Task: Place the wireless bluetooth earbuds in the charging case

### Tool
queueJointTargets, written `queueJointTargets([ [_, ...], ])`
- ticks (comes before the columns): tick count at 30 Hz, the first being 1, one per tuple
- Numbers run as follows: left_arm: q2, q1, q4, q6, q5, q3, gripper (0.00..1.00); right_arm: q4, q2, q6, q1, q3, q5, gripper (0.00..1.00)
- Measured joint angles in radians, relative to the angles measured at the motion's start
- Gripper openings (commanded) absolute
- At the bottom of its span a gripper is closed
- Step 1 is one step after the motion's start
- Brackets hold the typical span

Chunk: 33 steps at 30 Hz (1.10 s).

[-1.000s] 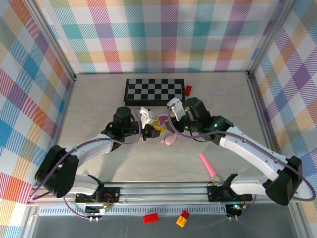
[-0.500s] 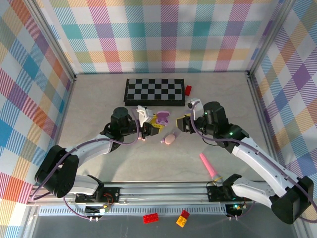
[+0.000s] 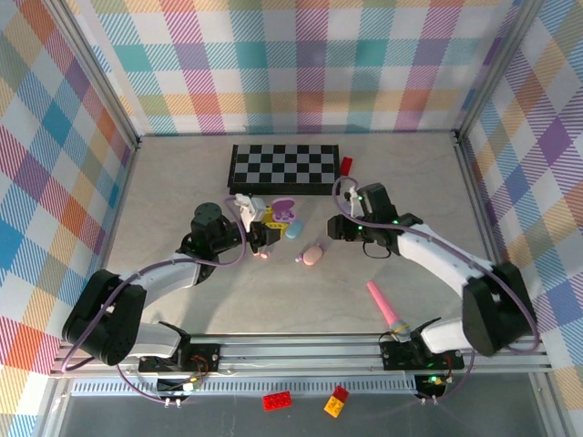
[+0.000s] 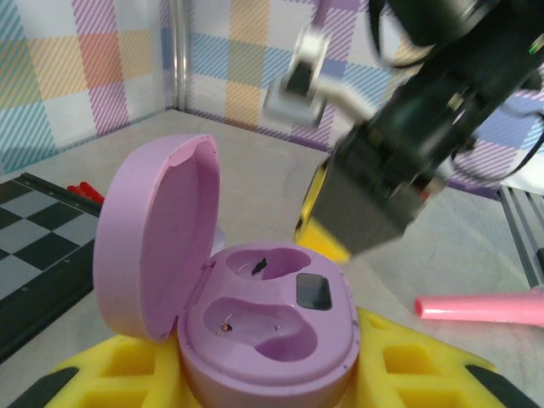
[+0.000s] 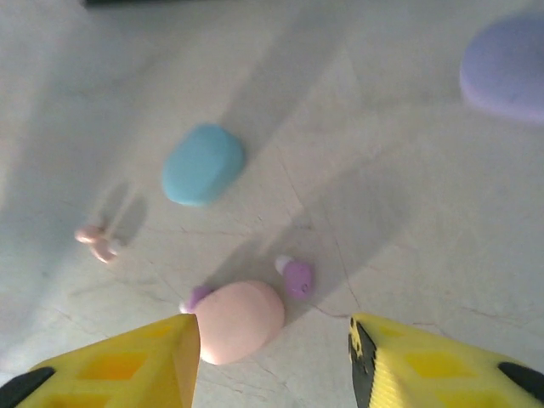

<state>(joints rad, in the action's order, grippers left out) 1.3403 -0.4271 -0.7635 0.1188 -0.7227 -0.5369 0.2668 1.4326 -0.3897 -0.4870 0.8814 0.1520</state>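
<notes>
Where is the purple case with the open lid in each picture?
Top external: the lilac case sits left of centre, just below the chessboard.
Left wrist: bottom centre, lid standing up.
Right wrist: top right corner.
Shared landmark: the teal case, left of middle in the right wrist view.
</notes>
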Motion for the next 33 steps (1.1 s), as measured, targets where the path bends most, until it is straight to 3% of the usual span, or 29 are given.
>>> queueJointTargets([
  [5,-0.017,0.0,-0.003,-0.003,0.0,0.0,0.35,0.014,0.178,-0.044,0.0,0.043,0.037,0.38],
  [11,-0.017,0.0,-0.004,-0.008,-0.001,0.0,0.35,0.0,0.274,-0.083,0.0,0.06,0.088,0.33],
  [22,-0.023,0.0,-0.004,-0.011,-0.001,0.0,0.35,-0.016,0.369,-0.097,0.002,0.113,0.151,0.28],
  [33,-0.036,0.0,0.001,-0.01,-0.002,0.0,0.35,-0.024,0.358,-0.11,0.011,0.106,0.106,0.22],
])
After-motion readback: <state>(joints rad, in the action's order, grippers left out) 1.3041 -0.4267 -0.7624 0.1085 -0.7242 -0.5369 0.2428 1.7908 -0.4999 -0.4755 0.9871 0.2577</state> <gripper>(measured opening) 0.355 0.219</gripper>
